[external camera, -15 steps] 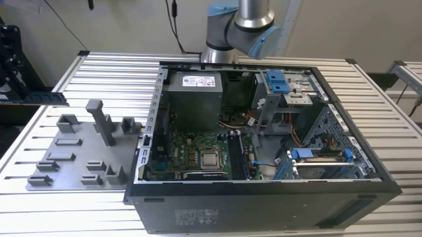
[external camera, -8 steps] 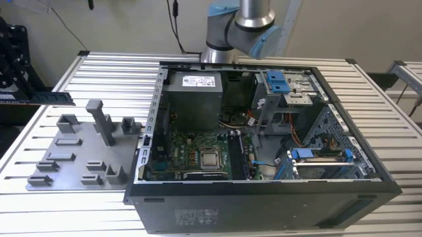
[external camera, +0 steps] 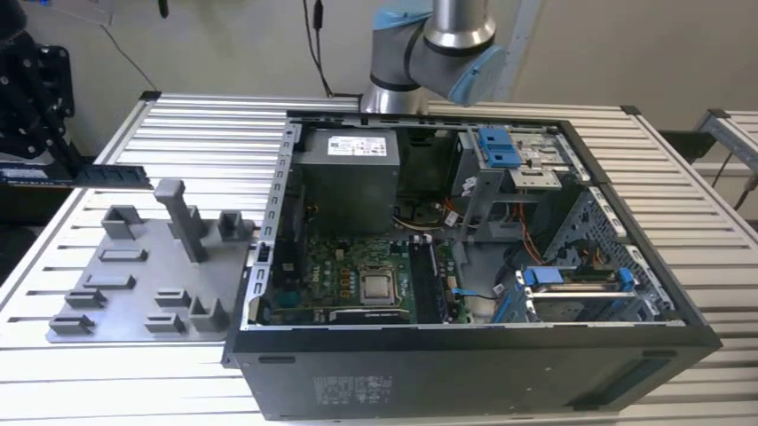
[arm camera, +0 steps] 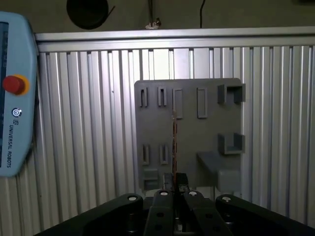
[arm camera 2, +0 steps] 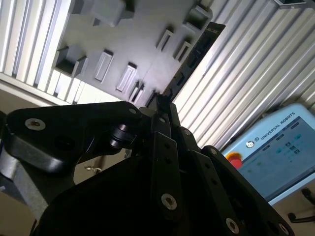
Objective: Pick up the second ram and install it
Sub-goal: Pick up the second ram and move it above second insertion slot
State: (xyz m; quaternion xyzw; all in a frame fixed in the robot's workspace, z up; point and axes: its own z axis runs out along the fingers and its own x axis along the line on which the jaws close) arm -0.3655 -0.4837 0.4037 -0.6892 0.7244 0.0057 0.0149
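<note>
The second ram (external camera: 113, 175) is a thin dark green stick held level in the air at the exterior view's left, above the table's edge and behind the grey fixture plate (external camera: 130, 275). My gripper (external camera: 59, 167) is shut on it near its middle. In the first wrist view the ram (arm camera: 174, 145) shows edge-on, running out from the gripper (arm camera: 175, 183) over the fixture plate (arm camera: 187, 132). In the second wrist view the ram (arm camera 2: 194, 51) reaches away from the gripper (arm camera 2: 161, 101) across the plate (arm camera 2: 123, 39).
An open computer case (external camera: 663, 302) lies on the slatted table (external camera: 201, 133) at the exterior view's right, with its motherboard (external camera: 343, 275) and black memory slots (external camera: 427, 280) exposed. The arm's base (external camera: 432, 53) rises behind the case. A teach pendant (arm camera: 15, 98) lies beside the table.
</note>
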